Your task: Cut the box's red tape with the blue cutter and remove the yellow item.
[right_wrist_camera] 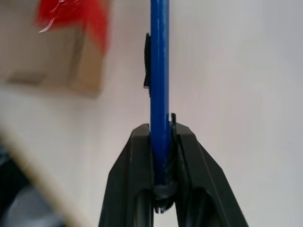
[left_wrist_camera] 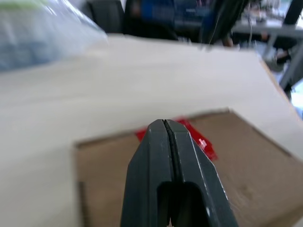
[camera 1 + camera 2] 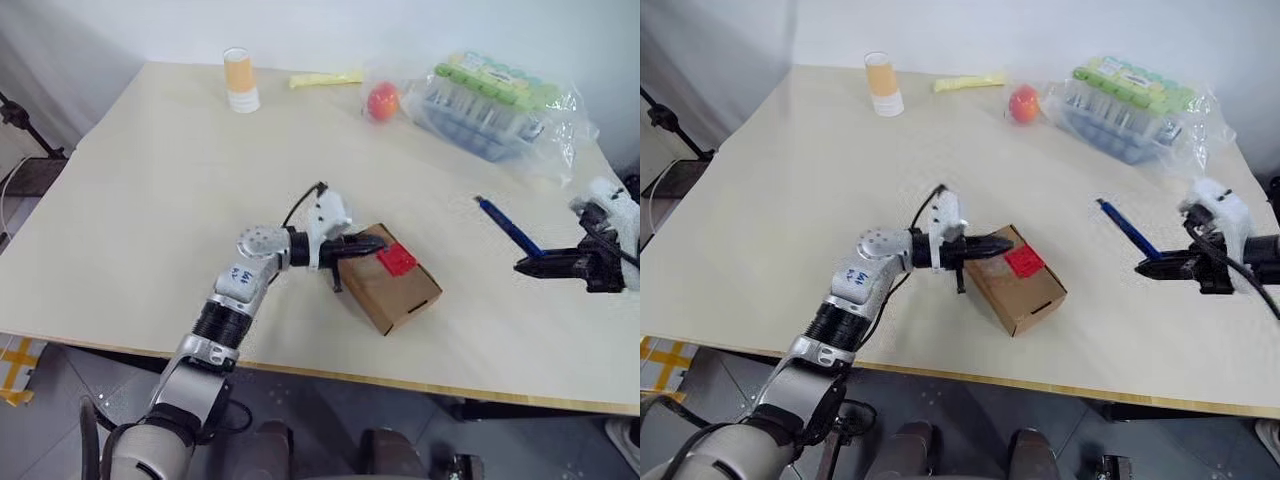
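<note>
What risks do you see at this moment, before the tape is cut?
1. The right tool pinches the blue cutter at one end only, so it may twist or slip under pressure.
2. The shut left tool sits at the box, close to the red tape; the blade may strike it.

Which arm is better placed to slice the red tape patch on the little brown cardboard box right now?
The right. Its pincer is shut on the slim blue pen-shaped cutter, though it is off to the side of the brown cardboard box. The left pincer is shut and empty, over the box near the red tape patch.
</note>
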`<control>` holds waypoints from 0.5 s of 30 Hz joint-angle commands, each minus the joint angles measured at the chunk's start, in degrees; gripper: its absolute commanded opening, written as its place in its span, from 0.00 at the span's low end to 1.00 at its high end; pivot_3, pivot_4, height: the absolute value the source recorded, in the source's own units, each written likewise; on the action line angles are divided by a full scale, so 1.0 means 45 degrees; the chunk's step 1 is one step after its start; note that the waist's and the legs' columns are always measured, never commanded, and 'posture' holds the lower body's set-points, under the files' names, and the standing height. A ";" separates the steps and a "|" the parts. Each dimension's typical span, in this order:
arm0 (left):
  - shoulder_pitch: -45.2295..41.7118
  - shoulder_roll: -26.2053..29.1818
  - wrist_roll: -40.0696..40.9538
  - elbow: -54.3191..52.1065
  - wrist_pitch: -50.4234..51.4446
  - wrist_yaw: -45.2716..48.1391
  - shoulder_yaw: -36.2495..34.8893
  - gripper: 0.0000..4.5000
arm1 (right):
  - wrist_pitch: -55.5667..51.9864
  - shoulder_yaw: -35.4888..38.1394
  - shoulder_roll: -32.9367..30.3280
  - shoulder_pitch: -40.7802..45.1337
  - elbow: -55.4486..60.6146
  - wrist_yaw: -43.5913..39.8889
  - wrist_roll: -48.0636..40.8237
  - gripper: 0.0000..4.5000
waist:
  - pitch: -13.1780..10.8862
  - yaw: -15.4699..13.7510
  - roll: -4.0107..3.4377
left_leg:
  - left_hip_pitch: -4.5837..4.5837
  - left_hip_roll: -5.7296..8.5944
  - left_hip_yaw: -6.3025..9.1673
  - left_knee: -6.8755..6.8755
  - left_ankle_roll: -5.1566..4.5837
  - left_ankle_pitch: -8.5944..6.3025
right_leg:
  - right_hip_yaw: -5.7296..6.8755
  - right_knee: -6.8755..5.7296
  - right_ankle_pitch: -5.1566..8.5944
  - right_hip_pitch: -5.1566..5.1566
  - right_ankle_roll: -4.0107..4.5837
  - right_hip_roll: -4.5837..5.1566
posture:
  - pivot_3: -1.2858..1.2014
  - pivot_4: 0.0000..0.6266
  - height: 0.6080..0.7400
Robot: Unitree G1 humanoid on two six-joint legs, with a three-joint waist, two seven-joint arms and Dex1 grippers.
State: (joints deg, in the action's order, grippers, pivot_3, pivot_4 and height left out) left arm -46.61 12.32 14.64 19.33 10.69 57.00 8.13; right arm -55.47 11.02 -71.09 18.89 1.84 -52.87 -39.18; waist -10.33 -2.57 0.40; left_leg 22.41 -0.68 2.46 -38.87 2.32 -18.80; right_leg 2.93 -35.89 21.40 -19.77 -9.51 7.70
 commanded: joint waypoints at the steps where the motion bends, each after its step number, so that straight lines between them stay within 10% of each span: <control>1: -0.0200 0.1020 0.0827 -0.0792 0.0496 0.0763 -0.0861 0.00 | 0.2649 0.0703 0.1463 -0.0831 -0.0764 0.2070 0.2008 0.03 | 0.0007 0.0058 -0.0018 | 0.0000 -0.0001 0.0002 0.0002 0.0001 0.0000 | 0.0008 -0.0003 0.0000 -0.0007 0.0000 0.0000 | 0.52 0.24 1.00; 6: 0.0835 0.2869 0.0783 -0.1727 0.1506 0.2030 -0.0535 0.00 | 0.3725 0.0134 0.3410 -0.0424 -0.2943 0.3751 0.3620 0.03 | 0.0004 0.0340 -0.0035 | -0.0007 0.0009 -0.0005 0.0037 0.0001 0.0000 | 0.0008 0.0003 0.0000 -0.0006 0.0000 0.0012 | 0.52 0.24 1.00; 15: 0.3359 0.4899 0.0962 -0.4768 0.4081 0.2318 -0.0126 0.00 | 0.3677 0.1134 0.2846 -0.0856 -0.1411 0.0496 0.2409 0.62 | -0.0018 0.0548 -0.0076 | -0.0018 0.0000 0.0013 0.0042 0.0004 0.0002 | 0.0007 0.0020 0.0000 0.0021 0.0000 0.0004 | 0.52 0.24 1.00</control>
State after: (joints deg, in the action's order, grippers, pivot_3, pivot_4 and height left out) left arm -32.60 33.29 18.06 1.41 27.58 66.98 7.05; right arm -40.62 12.41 -55.93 15.29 -8.54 -45.20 -25.41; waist -10.41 -0.10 0.06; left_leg 22.31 -0.67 2.52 -38.67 2.34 -18.79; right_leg 2.95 -35.78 21.40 -19.65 -9.51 7.72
